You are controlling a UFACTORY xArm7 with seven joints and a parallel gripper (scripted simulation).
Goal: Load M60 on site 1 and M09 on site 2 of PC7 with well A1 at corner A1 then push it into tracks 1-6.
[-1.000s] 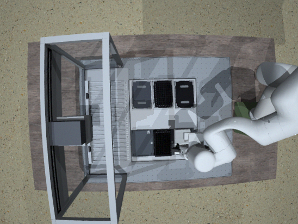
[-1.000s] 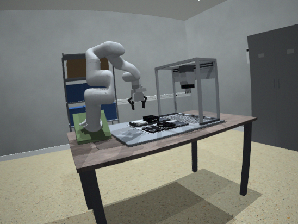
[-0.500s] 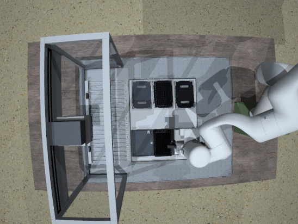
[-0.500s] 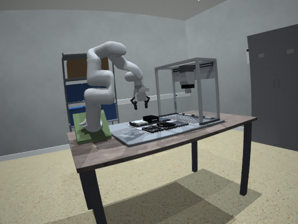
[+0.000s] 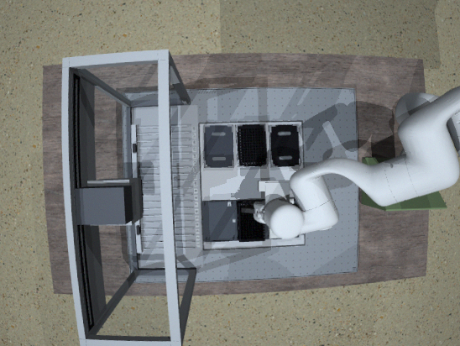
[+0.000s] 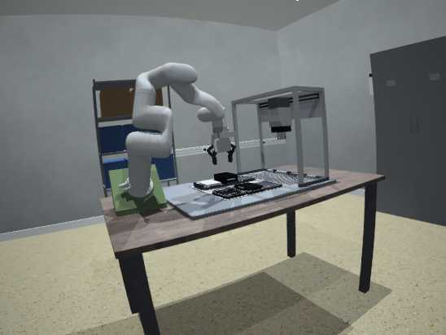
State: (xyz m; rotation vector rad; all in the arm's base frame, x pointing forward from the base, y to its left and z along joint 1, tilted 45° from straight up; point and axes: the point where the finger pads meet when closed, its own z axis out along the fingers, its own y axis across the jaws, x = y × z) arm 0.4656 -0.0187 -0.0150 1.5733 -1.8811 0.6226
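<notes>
1. The instrument frame (image 6: pixel 298 134) is standing at the table's (image 6: pixel 244 219) far end.
2. Three nests (image 5: pixel 252 124) are sitting in a row beside the carrier (image 5: pixel 218 245).
3. The arm's base plate (image 6: pixel 122 203) is sitting on the near end.
</notes>
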